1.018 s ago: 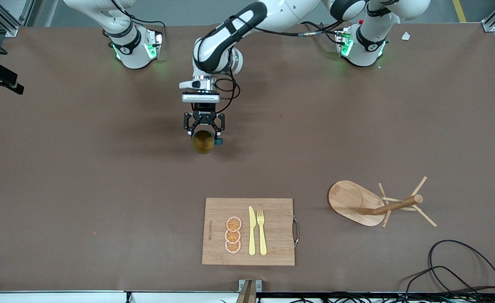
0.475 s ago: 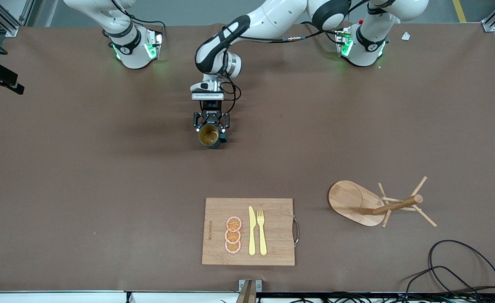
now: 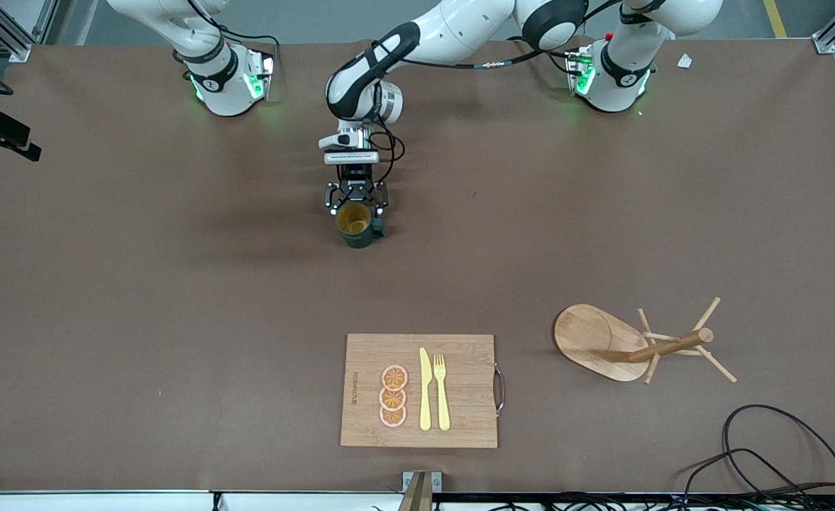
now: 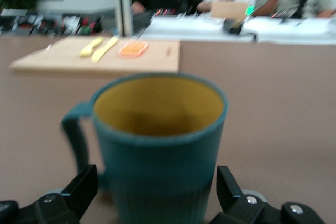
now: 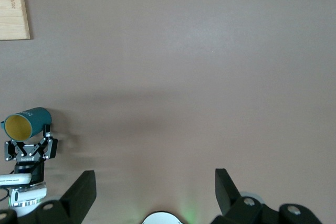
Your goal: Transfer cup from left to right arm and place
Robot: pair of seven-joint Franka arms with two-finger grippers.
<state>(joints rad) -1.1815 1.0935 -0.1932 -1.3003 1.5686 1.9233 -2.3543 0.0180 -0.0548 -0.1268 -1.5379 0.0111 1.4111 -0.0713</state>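
Your left gripper (image 3: 355, 207) stands spread around the cup (image 3: 355, 224).

In the left wrist view its fingers (image 4: 80, 188) flank the teal mug with a gap each side; the cup sits upright on the table (image 3: 140, 298), farther from the front camera than the cutting board (image 3: 460, 355). Your right gripper (image 5: 155, 192) waits high over bare tabletop, fingers wide apart and holding nothing.

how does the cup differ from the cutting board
The cup is dark teal with a tan-yellow inside; the cutting board is pale wood. The cup is far smaller. The cup stands upright and empty between the left gripper jaws; the board lies flat, nearer the front camera. Both have a handle.
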